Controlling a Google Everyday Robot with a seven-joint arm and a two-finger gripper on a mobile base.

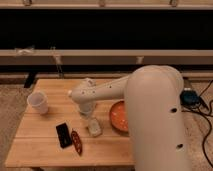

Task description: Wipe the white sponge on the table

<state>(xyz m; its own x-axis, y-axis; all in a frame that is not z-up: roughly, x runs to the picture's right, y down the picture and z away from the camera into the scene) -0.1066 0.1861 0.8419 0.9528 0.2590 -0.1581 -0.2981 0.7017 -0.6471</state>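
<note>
**Arm bent low over the table, jaws closed at the white sponge**

The robot's big white arm [155, 115] fills the right side of the view, its thick upper segment rising from the lower right corner and a slimmer forearm reaching left across the table [45, 145]. At the wrist the arm turns downward, so the gripper [93, 121] points at the wooden top near the middle of the table. Its jaws are fully closed, and the white sponge [94, 129] sits directly under them, lying flat on the planks; the wrist hides the contact, so whether the fingers actually pinch the sponge or merely press on it cannot be told.

Just to the right of the jaws stands the orange bowl [119, 116], its rim close beside the sponge and partly covered by the arm. To the left of the jaws and a little nearer the front edge lie a small black object [63, 135] and, just beside it, a dark reddish oblong item [76, 142]. Farther left, well apart from the jaws, a white cup [38, 102] stands upright near the table's left edge.
</note>
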